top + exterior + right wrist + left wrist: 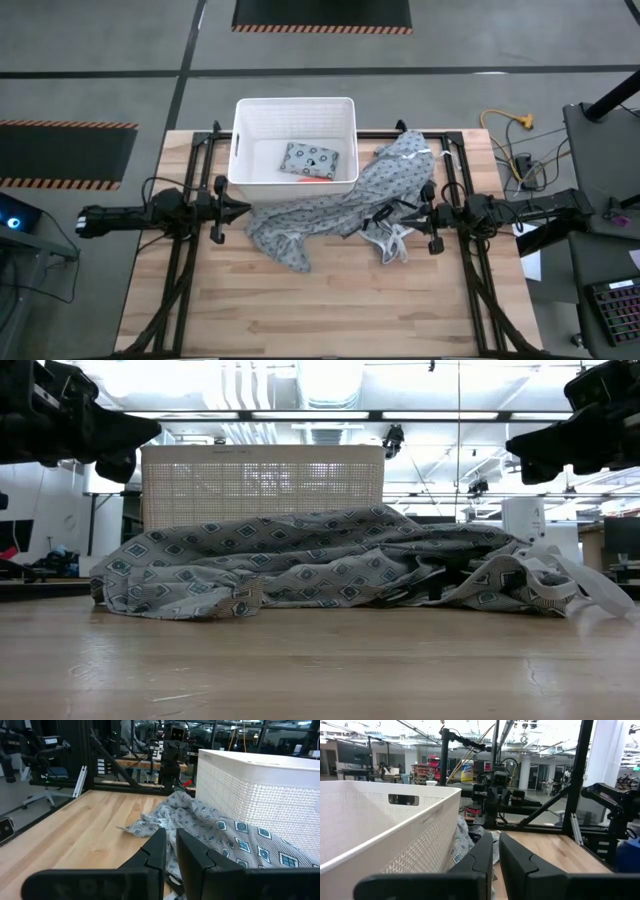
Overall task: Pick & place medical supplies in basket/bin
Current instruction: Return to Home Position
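White ribbed bin (296, 102) sits upper centre of the high view with the pale blue-grey dotted packet (310, 158) inside. The orange sliver (318, 177) beside it is probably the tube bottle, too hidden to confirm. Left jaws, mid-left by the bin's lower corner, and right jaws, right of centre over the grey gown (320, 210), are both nearly pressed together, holding nothing. Risk: the gown's white ties (392, 245) lie under the right jaws; a snag on pull-back could drag cloth across the surface (330, 310) and nudge the bin.

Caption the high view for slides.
White ribbed plastic bin holds pale dotted soft packet; grey patterned cloth gown alongside; left gripper and right gripper raised.
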